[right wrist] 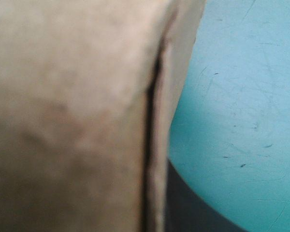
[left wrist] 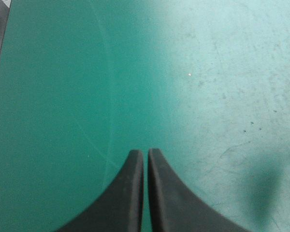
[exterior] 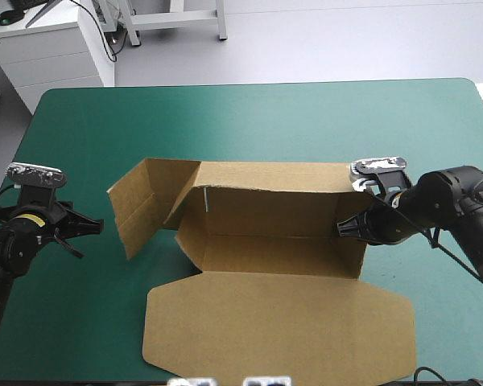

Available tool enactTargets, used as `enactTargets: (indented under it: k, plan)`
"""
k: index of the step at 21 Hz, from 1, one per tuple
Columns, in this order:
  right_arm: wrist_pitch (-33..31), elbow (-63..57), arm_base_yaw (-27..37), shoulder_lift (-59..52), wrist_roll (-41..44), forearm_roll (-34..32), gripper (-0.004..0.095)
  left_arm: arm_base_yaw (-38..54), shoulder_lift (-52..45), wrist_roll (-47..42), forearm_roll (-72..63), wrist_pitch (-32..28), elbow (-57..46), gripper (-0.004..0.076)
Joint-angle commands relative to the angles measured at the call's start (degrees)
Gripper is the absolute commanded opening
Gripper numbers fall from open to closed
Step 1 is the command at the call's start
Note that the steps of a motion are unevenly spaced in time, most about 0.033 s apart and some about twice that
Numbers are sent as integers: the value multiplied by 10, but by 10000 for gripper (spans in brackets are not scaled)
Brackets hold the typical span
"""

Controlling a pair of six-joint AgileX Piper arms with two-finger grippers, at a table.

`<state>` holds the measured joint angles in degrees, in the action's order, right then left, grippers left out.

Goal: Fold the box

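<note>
The brown box (exterior: pixel 274 233) lies mid-table as a half-raised tray. Its back wall and right end wall stand up, its left flap (exterior: pixel 141 205) splays outward, and its lid (exterior: pixel 282 322) lies flat toward the near edge. My right gripper (exterior: pixel 339 229) is at the right end wall, shut on the board. In the right wrist view the board (right wrist: pixel 72 111) fills most of the picture, with one black finger (right wrist: pixel 193 208) showing behind its edge. My left gripper (exterior: pixel 97 227) hovers left of the box and apart from it, shut with nothing in it (left wrist: pixel 145 152).
Teal-green cover (exterior: pixel 249 121) stretches between the box and the table's far edge. A strip of cover (exterior: pixel 105 265) separates the left gripper from the splayed flap. The lid's near corners come close to the table's near edge.
</note>
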<state>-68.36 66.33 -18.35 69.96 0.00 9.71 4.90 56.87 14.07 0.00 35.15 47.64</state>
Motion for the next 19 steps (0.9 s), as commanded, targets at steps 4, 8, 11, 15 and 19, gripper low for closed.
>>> enactTargets:
  k: [4, 8, 11, 15, 19]
  plan:
    - [-32, -3, -1, -17, -14, 26, -13, 30, 2, -80, 14, -43, 16, 14]
    - [-32, -3, -1, -17, -16, 34, -13, 63, 29, -57, -82, -49, 16, 14]
    - [-32, -3, -1, -9, -22, 49, -13, 66, 44, -15, -111, -54, 16, 13]
    - [-32, 1, -1, 54, -33, 37, -13, 65, 44, -7, -108, -56, 16, 13]
    - [-32, 63, -1, 126, -40, 31, -13, 65, 44, -3, -98, -52, 16, 12]
